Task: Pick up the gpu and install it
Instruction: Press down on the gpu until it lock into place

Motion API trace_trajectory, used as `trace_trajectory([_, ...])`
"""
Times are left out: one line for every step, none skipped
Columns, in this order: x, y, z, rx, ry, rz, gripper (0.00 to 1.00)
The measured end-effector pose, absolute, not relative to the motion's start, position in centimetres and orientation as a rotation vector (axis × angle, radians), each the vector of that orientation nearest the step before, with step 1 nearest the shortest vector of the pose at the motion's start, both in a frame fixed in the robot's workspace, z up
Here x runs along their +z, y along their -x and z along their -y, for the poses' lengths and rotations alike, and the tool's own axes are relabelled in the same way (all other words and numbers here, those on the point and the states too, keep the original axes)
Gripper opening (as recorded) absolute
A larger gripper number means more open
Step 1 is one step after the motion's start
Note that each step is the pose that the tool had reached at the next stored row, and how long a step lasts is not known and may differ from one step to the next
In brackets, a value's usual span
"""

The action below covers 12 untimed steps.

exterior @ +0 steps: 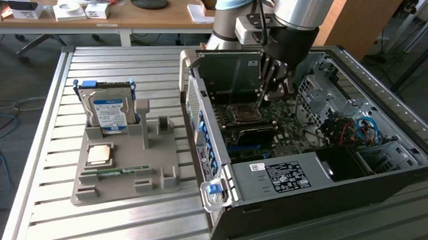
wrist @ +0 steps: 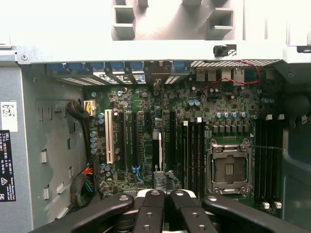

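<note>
On the exterior view's left we see a grey tray [exterior: 162, 177] holding a hard drive [exterior: 109, 112] upright, with smaller parts lying flat in front of it. To its right stands the open case [exterior: 340, 183], and the arm reaches down into it from above. The gripper [wrist: 160, 201] has its fingers drawn together, and they do not hold the gpu [wrist: 160, 153]; from the wrist a thin pale strip shows among the slots [wrist: 130, 141], beside the socket [wrist: 228, 167]. To do this step well, we judge the card should stay square to its slot, with its edge lined up along the whole length, and be pressed evenly rather than at one end.
</note>
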<state>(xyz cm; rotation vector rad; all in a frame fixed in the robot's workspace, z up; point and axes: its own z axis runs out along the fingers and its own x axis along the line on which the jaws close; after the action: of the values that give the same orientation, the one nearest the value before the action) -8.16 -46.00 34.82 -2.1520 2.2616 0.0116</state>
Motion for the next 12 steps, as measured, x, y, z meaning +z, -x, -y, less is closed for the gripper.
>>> trace_trajectory([34.82,8.16,46.00,0.012,2.152,-2.262,0.11])
trace_trajectory([34.82,8.16,46.00,0.012,2.152,-2.262,0.11])
trace_trajectory([34.82,8.16,46.00,0.012,2.152,-2.262,0.11])
trace_trajectory([34.82,8.16,46.00,0.012,2.152,-2.262,0.11])
trace_trajectory([34.82,8.16,46.00,0.012,2.152,-2.262,0.11])
trace_trajectory([34.82,8.16,46.00,0.012,2.152,-2.262,0.11])
trace_trajectory([34.82,8.16,46.00,0.012,2.152,-2.262,0.11])
trace_trajectory([34.82,8.16,46.00,0.012,2.152,-2.262,0.11])
trace_trajectory([34.78,8.16,46.00,0.012,2.152,-2.262,0.11])
trace_trajectory([34.63,8.16,46.00,0.012,2.152,-2.262,0.11])
trace_trajectory([34.44,8.16,46.00,0.012,2.152,-2.262,0.11])
trace_trajectory([34.26,8.17,46.00,0.012,2.152,-2.262,0.11])
